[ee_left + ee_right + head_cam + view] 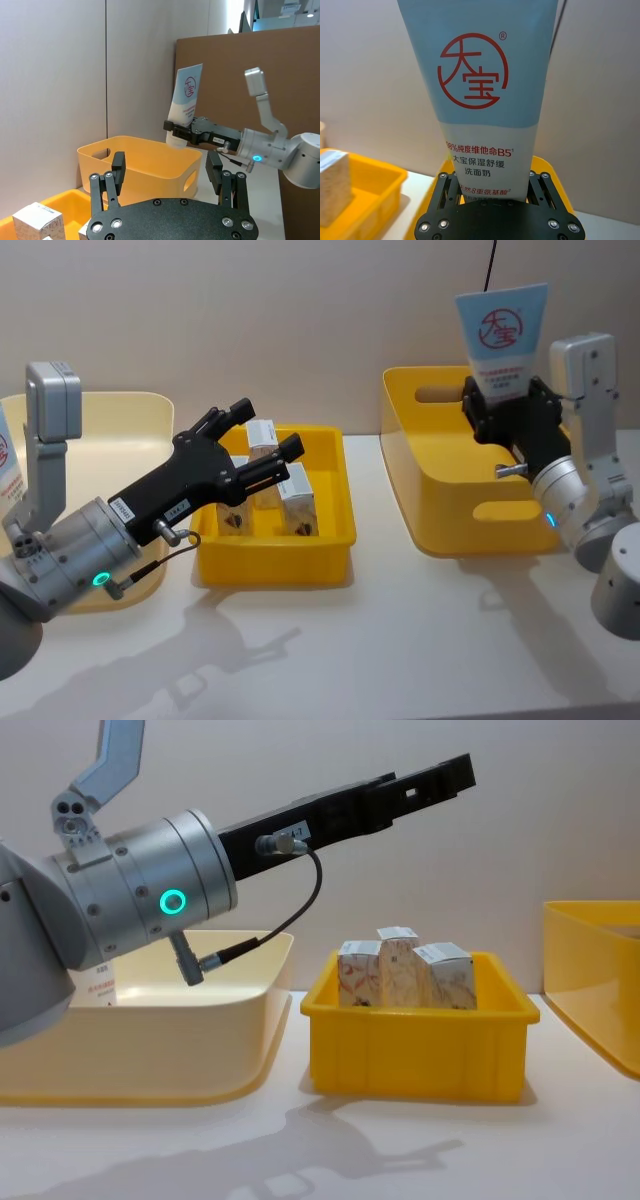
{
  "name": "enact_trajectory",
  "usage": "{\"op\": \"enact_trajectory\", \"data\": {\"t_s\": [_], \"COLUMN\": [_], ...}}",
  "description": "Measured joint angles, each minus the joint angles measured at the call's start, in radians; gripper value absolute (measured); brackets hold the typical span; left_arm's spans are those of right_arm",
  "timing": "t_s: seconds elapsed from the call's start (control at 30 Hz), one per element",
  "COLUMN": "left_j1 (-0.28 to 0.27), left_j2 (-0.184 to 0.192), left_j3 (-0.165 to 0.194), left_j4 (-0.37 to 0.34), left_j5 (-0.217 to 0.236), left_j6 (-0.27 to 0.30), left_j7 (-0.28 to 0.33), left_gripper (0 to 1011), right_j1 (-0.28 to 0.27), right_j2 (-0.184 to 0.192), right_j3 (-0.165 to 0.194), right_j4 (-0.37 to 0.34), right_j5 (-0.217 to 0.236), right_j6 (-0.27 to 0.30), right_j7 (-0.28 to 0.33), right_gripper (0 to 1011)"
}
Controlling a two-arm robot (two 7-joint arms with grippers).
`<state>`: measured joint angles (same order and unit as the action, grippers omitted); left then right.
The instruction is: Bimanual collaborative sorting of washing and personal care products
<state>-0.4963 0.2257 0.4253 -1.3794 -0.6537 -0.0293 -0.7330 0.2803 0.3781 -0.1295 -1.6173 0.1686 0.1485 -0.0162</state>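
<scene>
A tall light-blue-and-white squeeze tube (503, 335) with a red round mark stands upright in my right gripper (510, 410), which is shut on its lower part above the large yellow bin (440, 490). The same tube (480, 100) fills the right wrist view between the gripper's fingers (447, 185), and the left wrist view shows the tube (186, 97) farther off. Three small whitish cartons (298, 498) with orange-red pattern stand in the small yellow tray (330, 540). My left gripper (270, 427) hovers open over them, holding nothing. From the chest the cartons (400, 970) sit well below the left gripper (430, 775).
A cream bin (120, 410) stands at the far left behind my left arm, with part of another blue-and-white tube (6, 460) at its edge. The white table (400, 640) lies bare in front of the tray and bins. A plain wall runs close behind.
</scene>
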Motion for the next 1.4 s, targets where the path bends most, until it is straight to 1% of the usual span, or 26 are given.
{"op": "enact_trajectory", "data": {"t_s": [0.1, 0.27, 0.33, 0.4, 0.53, 0.73, 0.8, 0.87, 0.9, 0.93, 1.03, 1.07, 1.13, 1.17, 1.2, 1.23, 1.3, 1.4], "left_j1": [0.0, 0.0, 0.0, 0.0, 0.0, 0.0, 0.0, 0.0, 0.0, 0.0, 0.0, 0.0, 0.0, 0.0, 0.0, 0.0, 0.0, 0.0], "left_j2": [0.0, 0.0, 0.0, 0.0, 0.0, 0.0, 0.0, 0.0, 0.0, 0.0, 0.0, 0.0, 0.0, 0.0, 0.0, 0.0, 0.0, 0.0], "left_j3": [0.0, 0.0, 0.0, 0.0, 0.0, 0.0, 0.0, 0.0, 0.0, 0.0, 0.0, 0.0, 0.0, 0.0, 0.0, 0.0, 0.0, 0.0], "left_j4": [0.0, 0.0, 0.0, 0.0, 0.0, 0.0, 0.0, 0.0, 0.0, 0.0, 0.0, 0.0, 0.0, 0.0, 0.0, 0.0, 0.0, 0.0], "left_j5": [0.0, 0.0, 0.0, 0.0, 0.0, 0.0, 0.0, 0.0, 0.0, 0.0, 0.0, 0.0, 0.0, 0.0, 0.0, 0.0, 0.0, 0.0], "left_j6": [0.0, 0.0, 0.0, 0.0, 0.0, 0.0, 0.0, 0.0, 0.0, 0.0, 0.0, 0.0, 0.0, 0.0, 0.0, 0.0, 0.0, 0.0], "left_j7": [0.0, 0.0, 0.0, 0.0, 0.0, 0.0, 0.0, 0.0, 0.0, 0.0, 0.0, 0.0, 0.0, 0.0, 0.0, 0.0, 0.0, 0.0], "left_gripper": [1000, 1000, 1000, 1000, 1000, 1000, 1000, 1000, 1000, 1000, 1000, 1000, 1000, 1000, 1000, 1000, 1000, 1000], "right_j1": [0.015, 0.042, 0.045, 0.057, 0.072, 0.088, 0.091, 0.095, 0.096, 0.097, 0.101, 0.102, 0.104, 0.104, 0.105, 0.106, 0.107, 0.108], "right_j2": [-0.008, -0.024, -0.026, -0.035, -0.048, -0.063, -0.066, -0.069, -0.07, -0.071, -0.075, -0.076, -0.078, -0.078, -0.079, -0.08, -0.081, -0.082], "right_j3": [0.005, 0.01, 0.01, 0.01, 0.009, 0.008, 0.007, 0.007, 0.007, 0.007, 0.007, 0.007, 0.007, 0.007, 0.007, 0.007, 0.006, 0.006], "right_j4": [0.025, 0.074, 0.079, 0.1, 0.125, 0.152, 0.158, 0.164, 0.166, 0.168, 0.173, 0.176, 0.179, 0.179, 0.181, 0.183, 0.184, 0.187], "right_j5": [-0.01, -0.024, -0.025, -0.029, -0.034, -0.04, -0.041, -0.042, -0.043, -0.043, -0.044, -0.045, -0.045, -0.045, -0.046, -0.046, -0.046, -0.047], "right_j6": [0.005, 0.041, 0.047, 0.075, 0.103, 0.132, 0.138, 0.144, 0.147, 0.148, 0.155, 0.157, 0.161, 0.161, 0.162, 0.164, 0.166, 0.169], "right_j7": [-0.017, -0.038, -0.04, -0.047, -0.056, -0.066, -0.068, -0.07, -0.071, -0.072, -0.074, -0.075, -0.076, -0.076, -0.077, -0.077, -0.077, -0.078], "right_gripper": [531, 531, 531, 531, 530, 530, 557, 605, 642, 704, 758, 810, 861, 861, 917, 948, 991, 1001]}}
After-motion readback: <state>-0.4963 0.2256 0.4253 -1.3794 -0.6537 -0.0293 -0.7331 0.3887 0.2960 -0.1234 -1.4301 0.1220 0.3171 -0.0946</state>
